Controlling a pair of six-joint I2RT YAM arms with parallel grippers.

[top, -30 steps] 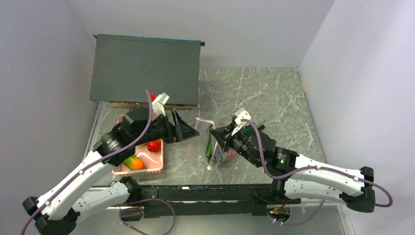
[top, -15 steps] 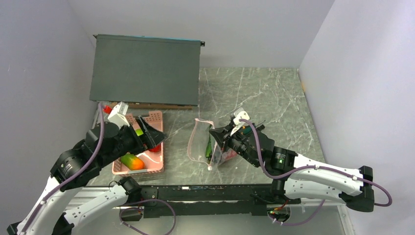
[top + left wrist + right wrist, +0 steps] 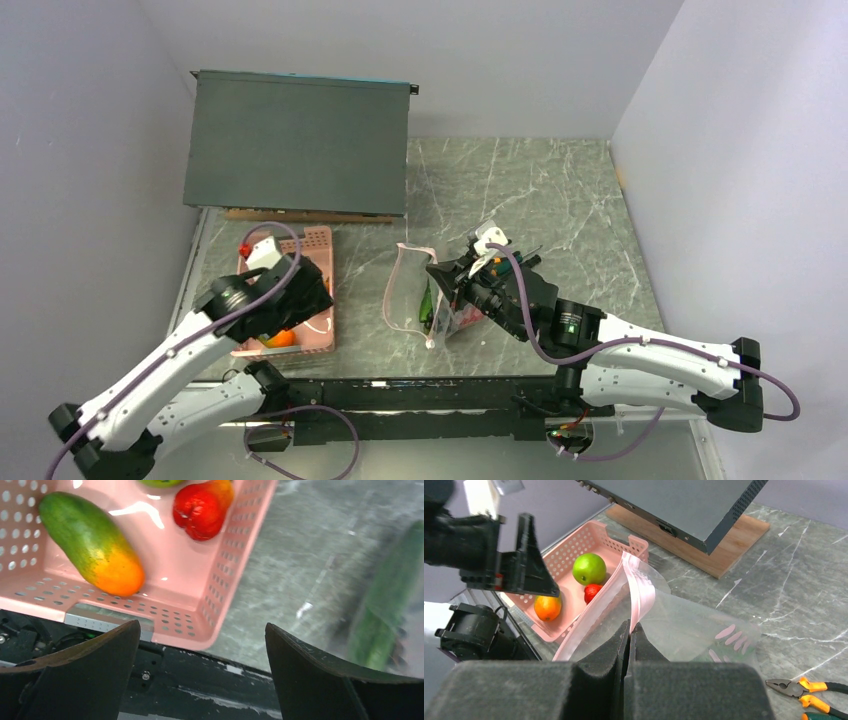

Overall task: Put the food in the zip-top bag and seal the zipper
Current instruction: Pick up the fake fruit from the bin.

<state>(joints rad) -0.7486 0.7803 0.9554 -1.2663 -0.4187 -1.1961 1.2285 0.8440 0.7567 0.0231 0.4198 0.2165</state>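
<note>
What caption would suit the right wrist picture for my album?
Right end effector pinches the zip-top bag at its zipper; pink basket with green apple beyond.

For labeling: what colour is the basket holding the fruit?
Pink basket, clearest in the left wrist view.

Three fruits [image 3: 589, 568], one basket [image 3: 574, 546], one bag [image 3: 704, 625], seemingly one green pod [image 3: 390, 595]

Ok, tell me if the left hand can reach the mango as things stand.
Probably yes: the left hand hangs open above the basket, and the mango lies uncovered on its floor, apart from the red fruit.
</note>
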